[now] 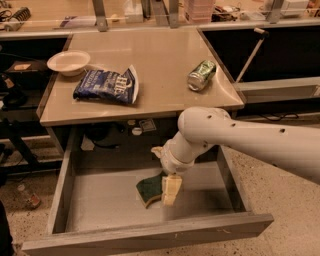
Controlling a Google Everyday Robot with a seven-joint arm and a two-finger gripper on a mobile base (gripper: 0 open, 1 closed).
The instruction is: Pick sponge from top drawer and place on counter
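Observation:
The top drawer (100, 200) is pulled out wide below the counter (150, 60). The sponge (148, 189), dark green on top with a yellow base, lies on the drawer's grey bottom near the middle, slightly left. My gripper (168, 189) reaches down into the drawer from the right on the white arm (240, 142). Its cream tip sits right against the sponge's right edge. It does not hold the sponge.
On the counter lie a white bowl (68, 62) at the far left, a blue chip bag (107, 85) and a crushed green can (201, 75) near the right edge. A long shelf (150, 15) with metal posts runs behind. The drawer's front panel (150, 235) is nearest me.

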